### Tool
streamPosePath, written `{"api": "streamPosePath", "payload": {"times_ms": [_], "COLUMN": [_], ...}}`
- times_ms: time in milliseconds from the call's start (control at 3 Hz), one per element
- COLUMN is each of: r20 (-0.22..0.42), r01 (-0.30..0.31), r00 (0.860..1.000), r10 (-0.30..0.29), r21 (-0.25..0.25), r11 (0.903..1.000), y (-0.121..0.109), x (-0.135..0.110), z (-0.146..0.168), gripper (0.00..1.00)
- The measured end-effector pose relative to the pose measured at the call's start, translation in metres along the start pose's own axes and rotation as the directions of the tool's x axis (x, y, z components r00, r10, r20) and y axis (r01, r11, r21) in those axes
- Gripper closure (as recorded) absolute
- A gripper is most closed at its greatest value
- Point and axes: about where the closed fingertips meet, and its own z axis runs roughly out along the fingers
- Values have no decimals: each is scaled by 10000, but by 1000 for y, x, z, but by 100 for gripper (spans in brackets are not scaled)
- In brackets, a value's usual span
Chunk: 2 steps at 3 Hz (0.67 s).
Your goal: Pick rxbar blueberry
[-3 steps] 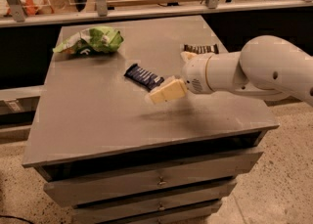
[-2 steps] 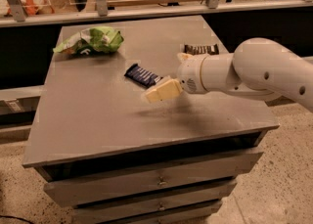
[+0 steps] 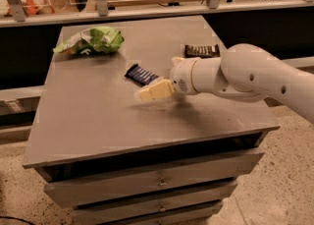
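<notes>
The rxbar blueberry [image 3: 141, 75] is a small dark navy bar with pale stripes, lying flat near the middle of the grey cabinet top [image 3: 88, 121]. My gripper [image 3: 147, 93] reaches in from the right on a white arm, its cream fingertips hovering just in front of and below the bar, a little above the surface. It holds nothing that I can see.
A brownish-black bar [image 3: 201, 50] lies at the back right, behind the arm. A green-and-white snack bag [image 3: 91, 41] lies at the back left. The top's front edge drops off to drawers [image 3: 157, 182]. A railing and shelf [image 3: 157, 8] run behind.
My gripper and arm have shifted slightly left, closer to the blue bar. The objects have not moved.
</notes>
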Motion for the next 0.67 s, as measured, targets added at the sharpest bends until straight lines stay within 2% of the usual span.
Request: {"api": "streamPosePath", "payload": {"times_ms": [333, 667], "r20": [68, 110], "r01": [6, 82], "r00": [10000, 9999], "r10": [-5, -80], "r21": [-106, -199], "r11": [9999, 9998], "y": [-1, -1], "x": [-2, -3], "z": [9, 16], "gripper": [0, 18]}}
